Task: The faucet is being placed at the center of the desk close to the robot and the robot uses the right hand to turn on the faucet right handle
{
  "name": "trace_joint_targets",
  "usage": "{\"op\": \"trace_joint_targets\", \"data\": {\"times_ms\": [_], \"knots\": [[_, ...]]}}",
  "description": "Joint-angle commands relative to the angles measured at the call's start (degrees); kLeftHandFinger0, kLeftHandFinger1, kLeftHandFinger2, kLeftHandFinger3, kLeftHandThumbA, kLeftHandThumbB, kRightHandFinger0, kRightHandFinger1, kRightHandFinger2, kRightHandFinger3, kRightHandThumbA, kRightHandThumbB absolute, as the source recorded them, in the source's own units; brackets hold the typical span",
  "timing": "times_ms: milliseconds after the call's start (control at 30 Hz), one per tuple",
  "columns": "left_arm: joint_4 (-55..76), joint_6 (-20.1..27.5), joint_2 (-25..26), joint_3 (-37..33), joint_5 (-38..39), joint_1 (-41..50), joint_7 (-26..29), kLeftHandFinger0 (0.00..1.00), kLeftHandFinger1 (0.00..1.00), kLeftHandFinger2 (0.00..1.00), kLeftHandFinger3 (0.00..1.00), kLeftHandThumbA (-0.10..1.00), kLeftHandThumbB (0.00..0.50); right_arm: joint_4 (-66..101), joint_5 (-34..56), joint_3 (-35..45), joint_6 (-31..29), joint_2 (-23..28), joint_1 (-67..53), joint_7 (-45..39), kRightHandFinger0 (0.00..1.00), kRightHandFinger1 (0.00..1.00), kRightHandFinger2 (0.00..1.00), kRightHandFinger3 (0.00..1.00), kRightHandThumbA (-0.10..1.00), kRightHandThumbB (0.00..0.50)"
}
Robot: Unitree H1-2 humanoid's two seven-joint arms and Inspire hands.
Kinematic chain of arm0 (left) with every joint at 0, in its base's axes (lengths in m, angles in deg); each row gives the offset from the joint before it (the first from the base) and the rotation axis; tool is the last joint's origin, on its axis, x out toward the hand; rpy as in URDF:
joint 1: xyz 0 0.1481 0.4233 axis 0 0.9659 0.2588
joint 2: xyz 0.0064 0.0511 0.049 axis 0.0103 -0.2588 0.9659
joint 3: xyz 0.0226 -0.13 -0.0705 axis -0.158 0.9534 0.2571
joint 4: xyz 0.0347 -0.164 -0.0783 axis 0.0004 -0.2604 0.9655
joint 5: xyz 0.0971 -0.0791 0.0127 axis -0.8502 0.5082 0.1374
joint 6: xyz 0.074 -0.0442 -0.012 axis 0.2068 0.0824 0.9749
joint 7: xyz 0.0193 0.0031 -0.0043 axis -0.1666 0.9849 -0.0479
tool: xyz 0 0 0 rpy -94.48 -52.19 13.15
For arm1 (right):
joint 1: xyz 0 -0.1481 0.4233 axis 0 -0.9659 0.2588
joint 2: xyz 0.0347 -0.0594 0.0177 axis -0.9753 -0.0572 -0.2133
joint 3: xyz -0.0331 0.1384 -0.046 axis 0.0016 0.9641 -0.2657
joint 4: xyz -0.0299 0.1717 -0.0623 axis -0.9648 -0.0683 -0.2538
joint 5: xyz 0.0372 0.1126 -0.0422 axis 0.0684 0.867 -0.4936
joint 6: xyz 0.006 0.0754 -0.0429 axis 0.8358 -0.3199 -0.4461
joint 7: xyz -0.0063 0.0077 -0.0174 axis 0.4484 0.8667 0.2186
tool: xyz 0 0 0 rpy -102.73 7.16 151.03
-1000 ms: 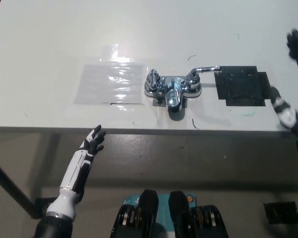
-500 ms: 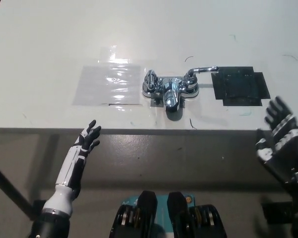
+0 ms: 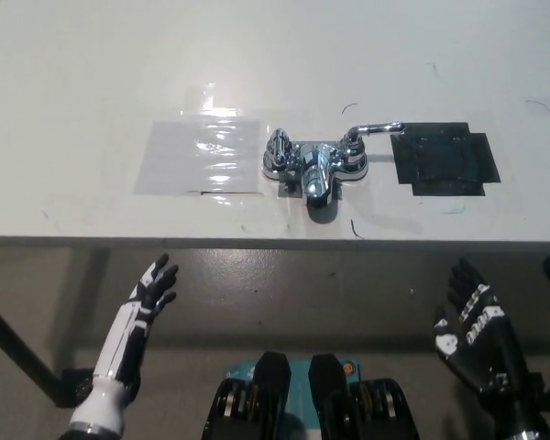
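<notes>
The chrome faucet (image 3: pixel 314 165) stands mid-table, near the front edge of the white table (image 3: pixel 119 55). Its thin right handle (image 3: pixel 374 129) points sideways toward a matte black patch (image 3: pixel 445 163). A glossy clear sheet (image 3: pixel 200 156) lies flat just to the other side. The black right hand (image 3: pixel 472 325) hangs below the front edge, well apart from the faucet, fingers spread and holding nothing. The white left hand (image 3: pixel 153 286) rests low too, also open.

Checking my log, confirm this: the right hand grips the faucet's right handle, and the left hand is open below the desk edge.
Not quite. In the head view the right hand is open below the desk edge too, clear of the faucet and its right handle. The left hand is open below the edge, as stated.
</notes>
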Motion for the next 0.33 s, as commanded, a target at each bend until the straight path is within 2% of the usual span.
{"op": "trace_joint_targets", "data": {"times_ms": [0, 100, 167, 300], "knots": [[2.37, 0.82, 1.0, -0.32, 0.94, 1.56, -1.24, 1.0, 1.0, 1.0, 1.0, 1.0, 0.062, 1.09, -1.74, -1.69, -5.62, -0.45, -1.97, 1.54, 1.0, 1.0, 1.0, 1.0, 0.32, 0.098], [2.77, 0.33, 0.84, -0.4, 1.28, 1.95, -1.44, 1.0, 1.0, 1.0, 1.0, 1.0, 0.076, 1.05, -2.87, -2.46, -6.48, 0.22, -2.5, 2.17, 1.0, 1.0, 1.0, 1.0, 0.32, 0.098], [2.82, 0.44, 0.92, -0.46, 0.47, 2.11, -1.24, 1.0, 1.0, 1.0, 1.0, 1.0, 0.101, 0.98, -3.0, -2.73, -6.32, 0.41, -2.57, 2.35, 1.0, 1.0, 1.0, 1.0, 0.35, 0.116], [2.69, 0.73, 0.82, -0.4, 0.56, 2.42, -1.21, 1.0, 1.0, 1.0, 1.0, 1.0, 0.09, 1.08, -2.67, -3.0, -6.15, 0.69, -2.71, 2.6, 1.0, 1.0, 1.0, 1.0, 0.38, 0.101]]}}
